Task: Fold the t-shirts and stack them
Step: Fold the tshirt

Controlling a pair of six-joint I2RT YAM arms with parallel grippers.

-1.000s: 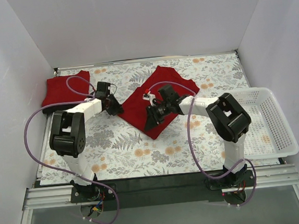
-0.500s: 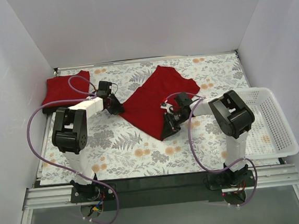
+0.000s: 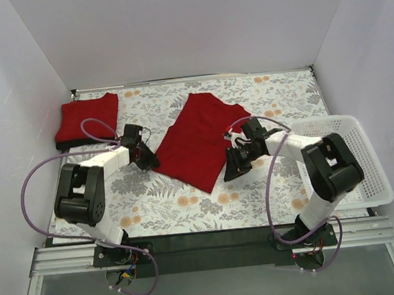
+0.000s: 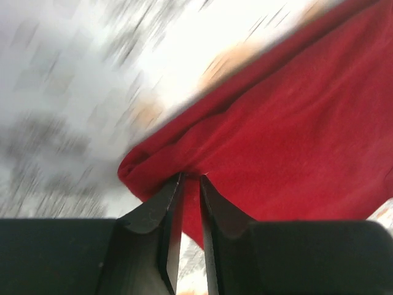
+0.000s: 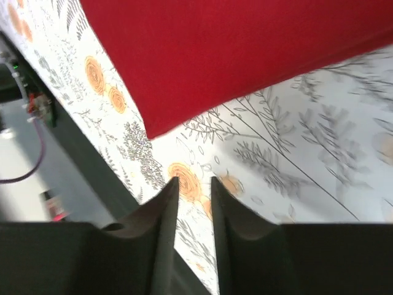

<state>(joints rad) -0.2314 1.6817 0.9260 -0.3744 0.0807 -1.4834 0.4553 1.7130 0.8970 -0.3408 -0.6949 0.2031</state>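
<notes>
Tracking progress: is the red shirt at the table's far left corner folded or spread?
Folded: the red shirt forms a compact rectangle, smaller than the other shirt mid-table.

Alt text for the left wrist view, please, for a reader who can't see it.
The left claw pinches a bunched edge of the red shirt, its two dark fingers nearly together. The shirt fills the right of the view; the floral tablecloth to the left is blurred.

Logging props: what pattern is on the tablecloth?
The tablecloth is white with grey ferns and orange flowers, clearest in the right wrist view.
</notes>
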